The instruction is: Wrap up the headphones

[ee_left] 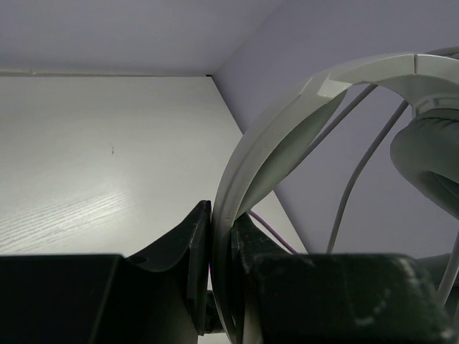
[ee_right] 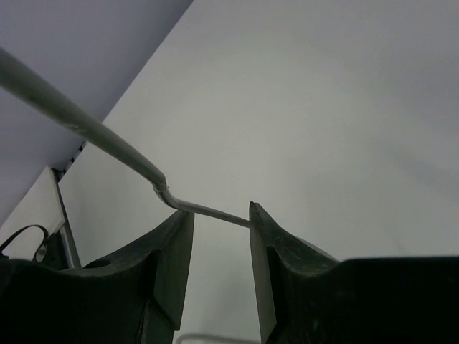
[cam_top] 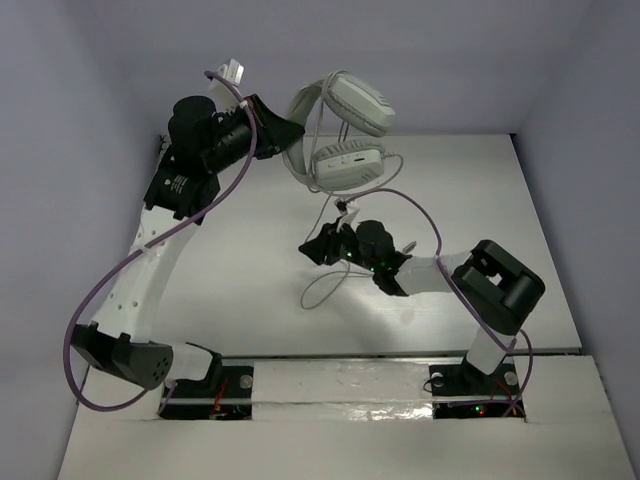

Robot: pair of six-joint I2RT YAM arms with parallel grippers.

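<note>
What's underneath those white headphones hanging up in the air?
Below the white over-ear headphones, their thin white cord drops past the right gripper's open jaws towards the white table. The table directly beneath the ear cups is hidden by them.

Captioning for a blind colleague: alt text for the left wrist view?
The left gripper is shut on the curved light-grey headband of the headphones, with a grey ear cup and thin white cord at right and a white table behind.

A robot lab cell: white table boxed in by plain grey walls
</note>
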